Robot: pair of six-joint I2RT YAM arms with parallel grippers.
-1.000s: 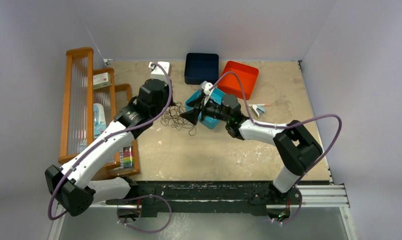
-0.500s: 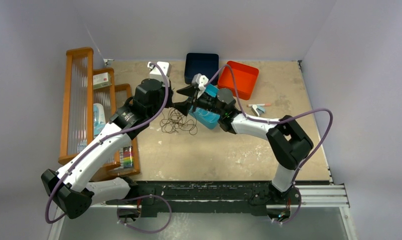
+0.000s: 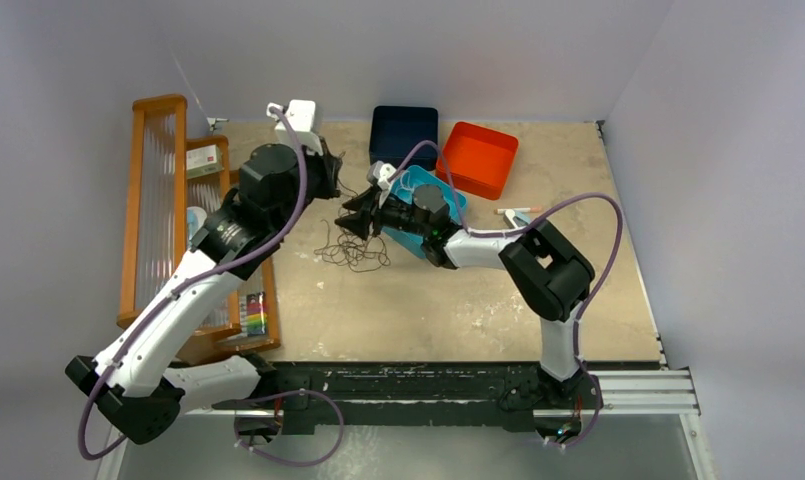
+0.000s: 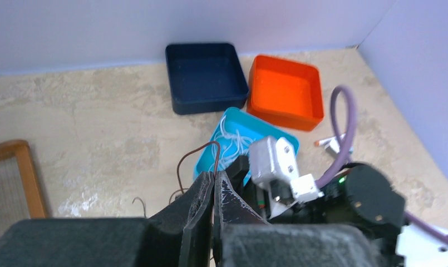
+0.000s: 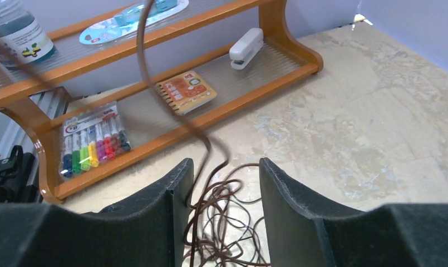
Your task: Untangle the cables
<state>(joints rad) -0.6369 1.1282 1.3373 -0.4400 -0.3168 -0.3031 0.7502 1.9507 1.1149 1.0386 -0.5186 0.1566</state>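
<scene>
A tangle of thin dark brown cables (image 3: 353, 250) lies on the table left of centre. My left gripper (image 3: 333, 172) hangs above and behind it. In the left wrist view the left gripper (image 4: 215, 173) is shut on one brown cable (image 4: 195, 153) that loops up from its tips. My right gripper (image 3: 353, 222) is well above the tangle. In the right wrist view the right gripper (image 5: 226, 167) is open, with several dark cables (image 5: 227, 222) lying between its fingers and one strand (image 5: 146, 67) rising out of frame. White cables (image 4: 235, 136) lie in a teal tray (image 3: 446, 197).
A navy tray (image 3: 403, 133) and an orange tray (image 3: 480, 157) stand at the back. A pen (image 3: 518, 212) lies right of the teal tray. A wooden shelf (image 3: 163, 200) along the left edge holds markers (image 5: 93, 144), a notebook (image 5: 186, 92) and a stapler (image 5: 246, 47).
My left gripper has lifted up with the brown cable held. My right gripper swung from beside the left gripper down over the tangle, and its jaws have narrowed.
</scene>
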